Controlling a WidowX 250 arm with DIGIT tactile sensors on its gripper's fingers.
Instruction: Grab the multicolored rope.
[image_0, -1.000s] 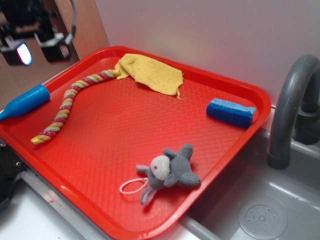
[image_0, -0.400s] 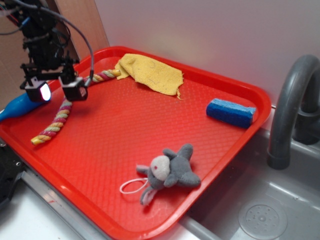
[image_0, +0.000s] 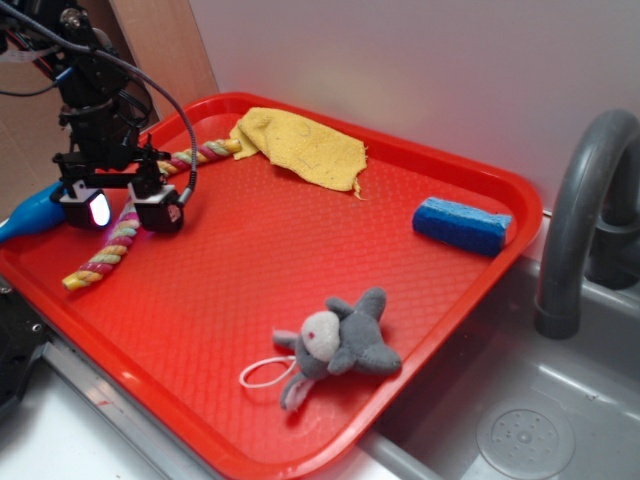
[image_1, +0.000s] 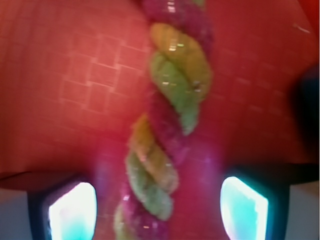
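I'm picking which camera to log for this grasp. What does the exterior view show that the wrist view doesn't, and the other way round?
Only the exterior view shows the whole red tray, yellow cloth, blue sponge, grey plush toy, faucet, and the arm above the gripper. Only the wrist view shows the twisted strands close up, running between the two fingers. Both show the multicolored rope, lying on the tray with the open fingers on either side of it.

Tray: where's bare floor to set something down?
Biggest bare patch: centre of the tray, bordered by rope, yellow rag, blue sponge and plush toy. Crowded: left side, where the open gripper straddles the rope.
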